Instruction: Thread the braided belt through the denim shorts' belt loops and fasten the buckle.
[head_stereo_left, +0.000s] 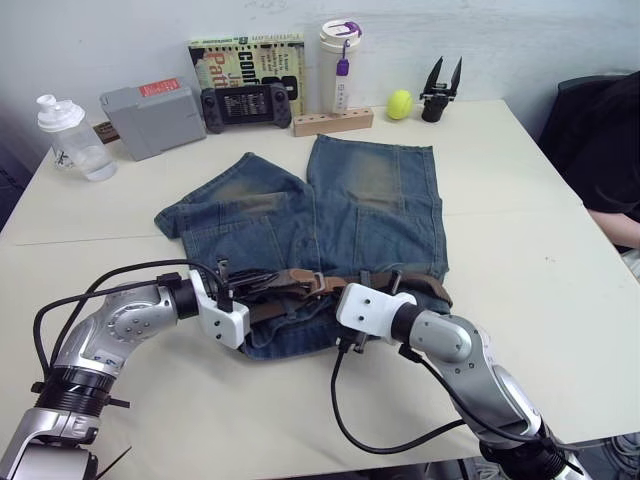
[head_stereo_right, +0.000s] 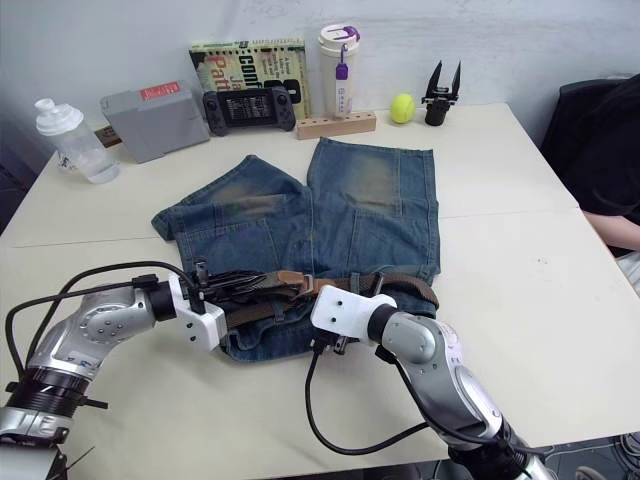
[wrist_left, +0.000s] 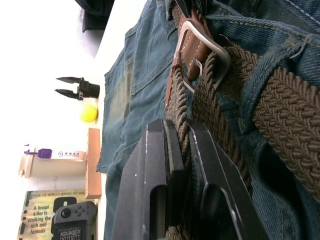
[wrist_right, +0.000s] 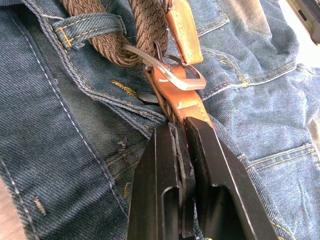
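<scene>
Here, the denim shorts are laid flat on the pale tabletop, with the waistband nearest the robot and both legs pointing toward the far wall. The braided belt is seen lying along the waistband, passed under at least one of the belt loops, as shown in the right wrist view. The buckle is found near the middle of the waistband, with a tan leather piece passed through its frame.

The left tool is held at the robot's left part of the waistband; in the left wrist view its fingers are closed on the woven strap, which is pinched between them. The right tool is placed just right of the buckle; in the right wrist view its fingers are closed on the tan leather part of the belt right beside the buckle.

Along the far edge of the tabletop, a clear shaker bottle, a grey box, a handheld game console, a book, a white tumbler, a wooden block, a yellow-green ball and a spare black gripper are set out.
</scene>
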